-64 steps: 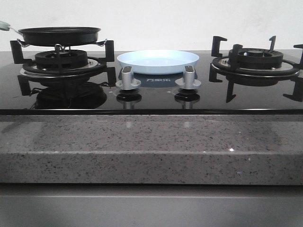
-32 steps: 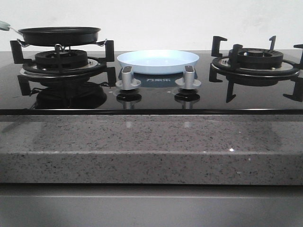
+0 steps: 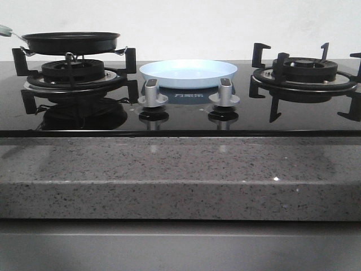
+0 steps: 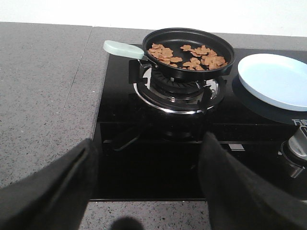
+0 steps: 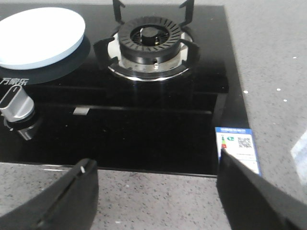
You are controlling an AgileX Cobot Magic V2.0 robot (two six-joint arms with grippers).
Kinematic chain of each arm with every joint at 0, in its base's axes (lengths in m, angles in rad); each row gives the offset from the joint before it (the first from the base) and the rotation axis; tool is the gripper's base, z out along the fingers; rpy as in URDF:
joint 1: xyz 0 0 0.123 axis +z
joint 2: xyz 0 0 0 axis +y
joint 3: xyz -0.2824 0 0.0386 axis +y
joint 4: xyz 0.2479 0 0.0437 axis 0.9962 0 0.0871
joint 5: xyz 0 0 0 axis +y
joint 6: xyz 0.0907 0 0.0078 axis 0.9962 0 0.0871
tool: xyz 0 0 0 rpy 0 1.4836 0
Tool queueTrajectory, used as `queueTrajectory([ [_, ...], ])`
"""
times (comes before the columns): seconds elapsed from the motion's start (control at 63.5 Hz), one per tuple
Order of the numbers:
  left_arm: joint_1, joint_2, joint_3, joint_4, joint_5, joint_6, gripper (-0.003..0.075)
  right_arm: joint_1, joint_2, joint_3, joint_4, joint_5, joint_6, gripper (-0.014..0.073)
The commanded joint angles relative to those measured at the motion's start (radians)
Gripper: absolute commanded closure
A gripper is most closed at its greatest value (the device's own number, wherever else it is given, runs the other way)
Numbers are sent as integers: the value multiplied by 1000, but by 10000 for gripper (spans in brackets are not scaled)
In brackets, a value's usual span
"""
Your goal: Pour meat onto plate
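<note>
The meat (image 4: 187, 55), thin reddish-brown slices, lies in a black frying pan (image 4: 189, 52) with a pale green handle (image 4: 122, 49) on the left burner. The pan also shows in the front view (image 3: 70, 42); the meat is hidden there. The pale-blue plate (image 3: 188, 73) sits empty on the hob between the burners, also in the left wrist view (image 4: 276, 80) and the right wrist view (image 5: 41, 37). My left gripper (image 4: 148, 182) is open and empty, over the hob's front edge, well short of the pan. My right gripper (image 5: 153, 191) is open and empty over the counter before the right burner (image 5: 149, 43).
Two silver knobs (image 3: 153, 93) (image 3: 224, 93) stand in front of the plate. The right burner's black grate (image 3: 304, 73) is bare. The black glass hob (image 3: 180, 116) is set in a speckled grey stone counter (image 3: 180, 175). A sticker (image 5: 237, 143) is on the hob's right front corner.
</note>
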Motion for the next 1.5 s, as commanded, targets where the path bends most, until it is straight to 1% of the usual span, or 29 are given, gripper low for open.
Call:
queueTrajectory([
  [0.0, -1, 10, -35, -11, -70, -4, 262, 3, 84, -92, 65, -25, -71, 54],
  [0.205, -1, 10, -35, -12, -70, -4, 262, 3, 282, -253, 297, 43, -285, 54],
  [0.299, -1, 10, -35, -12, -70, -4, 262, 20, 372, -329, 353, 70, -348, 54],
  [0.472, -1, 10, -35, -18, -70, -4, 262, 100, 554, -461, 345, 94, -360, 54],
  [0.583, -1, 10, -35, -18, -70, -4, 262, 130, 657, -549, 316, 92, -360, 54],
  [0.756, -1, 10, -35, -18, -70, -4, 262, 135, 801, -673, 310, 96, -360, 54],
  [0.945, -1, 10, -35, -18, -70, -4, 262, 140, 918, -776, 314, 97, -360, 54],
  [1.087, -1, 10, -35, -18, -70, -4, 262, 169, 1007, -864, 299, 114, -360, 54],
  [1.197, -1, 10, -35, -18, -70, -4, 262, 197, 1084, -939, 262, 123, -360, 57],
  [1.276, -1, 10, -35, -18, -70, -4, 262, 202, 1131, -990, 252, 125, -360, 87],
  [1.386, -1, 10, -35, -18, -70, -4, 262, 202, 1203, -1065, 231, 142, -360, 164],
  [1.48, -1, 10, -35, -18, -70, -4, 262, 202, 1262, -1125, 229, 155, -360, 195],
])
